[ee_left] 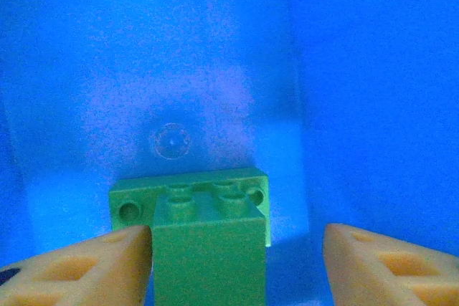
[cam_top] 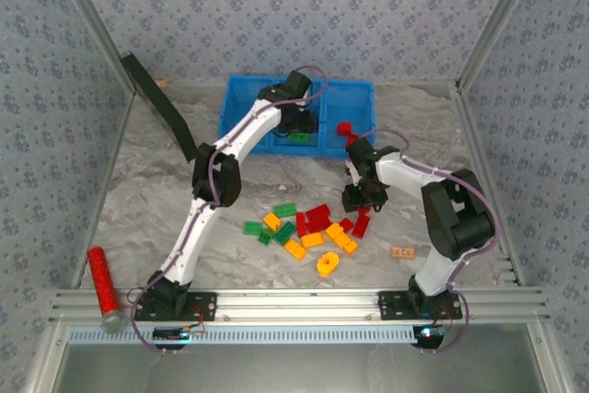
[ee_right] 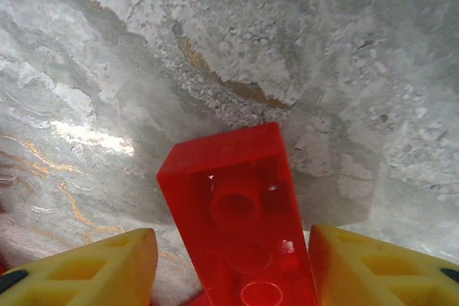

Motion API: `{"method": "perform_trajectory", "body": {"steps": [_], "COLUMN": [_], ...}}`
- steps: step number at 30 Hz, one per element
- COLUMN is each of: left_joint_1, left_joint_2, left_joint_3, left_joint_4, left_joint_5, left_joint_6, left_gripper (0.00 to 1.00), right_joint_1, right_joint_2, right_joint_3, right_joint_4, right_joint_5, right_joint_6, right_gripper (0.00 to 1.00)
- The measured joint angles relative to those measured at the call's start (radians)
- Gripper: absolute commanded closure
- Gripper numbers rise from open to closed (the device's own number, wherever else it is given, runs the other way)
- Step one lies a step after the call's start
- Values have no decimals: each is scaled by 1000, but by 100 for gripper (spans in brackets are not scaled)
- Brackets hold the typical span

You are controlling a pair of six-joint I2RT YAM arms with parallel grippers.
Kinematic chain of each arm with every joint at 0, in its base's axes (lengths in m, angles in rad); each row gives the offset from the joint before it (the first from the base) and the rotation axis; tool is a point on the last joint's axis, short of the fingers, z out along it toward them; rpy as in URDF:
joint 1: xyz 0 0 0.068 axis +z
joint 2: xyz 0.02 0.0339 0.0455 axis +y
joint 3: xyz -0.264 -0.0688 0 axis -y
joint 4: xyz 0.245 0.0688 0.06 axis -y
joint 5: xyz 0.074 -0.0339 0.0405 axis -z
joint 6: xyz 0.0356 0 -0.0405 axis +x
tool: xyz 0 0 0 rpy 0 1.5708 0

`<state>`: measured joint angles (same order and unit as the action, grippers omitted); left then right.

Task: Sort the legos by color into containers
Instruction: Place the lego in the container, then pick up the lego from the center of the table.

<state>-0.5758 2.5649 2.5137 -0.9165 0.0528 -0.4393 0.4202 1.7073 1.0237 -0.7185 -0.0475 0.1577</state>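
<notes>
- Loose legos [cam_top: 308,227], red, green and yellow-orange, lie clustered on the marbled table [cam_top: 138,200] between the arms
- Right tool [ee_right: 229,263] sits low by that cluster, spread fingers flanking a red brick [ee_right: 240,213]; grip unclear
- Left tool [ee_left: 237,256] hangs spread inside the blue bin [cam_top: 241,103], a green brick [ee_left: 208,238] below; red bricks [cam_top: 345,131] occupy the right compartment

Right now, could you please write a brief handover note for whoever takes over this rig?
Left gripper: open over the blue bin, green bricks between its fingers in the middle compartment.
Right gripper: a red brick sits between its fingers above the table; whether it is gripped is unclear.
Done: green bricks in the middle, red bricks in the right compartment.
Left: the mixed pile on the table.
</notes>
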Motion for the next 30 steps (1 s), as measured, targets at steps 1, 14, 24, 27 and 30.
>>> {"method": "perform_trajectory", "body": {"steps": [1,14,24,27,30], "left_joint_1": [0,-1,-2,-5,-26], "left_joint_2": [-10,-174,-757,-899,-983], "left_joint_3": [0,-19,-753,-964,-1131], "left_joint_4": [0,-25,5,32,57], "left_joint_5": [3,33,-70,-72,-69], "left_joint_6": [0,53,186,204,222], "left_gripper": [35,34,31,29,29], "right_joint_1": [3,3,-17,-19,-20], "right_joint_2": [5,13,-37,-40,-32], "right_joint_3": [0,12,169,267,369], "right_joint_4": [0,-23,-86,-92,-101], "right_joint_5": [0,26,15,15,24], "right_joint_6": [2,26,45,56,61], "right_gripper": [52,70,73,73,73]}}
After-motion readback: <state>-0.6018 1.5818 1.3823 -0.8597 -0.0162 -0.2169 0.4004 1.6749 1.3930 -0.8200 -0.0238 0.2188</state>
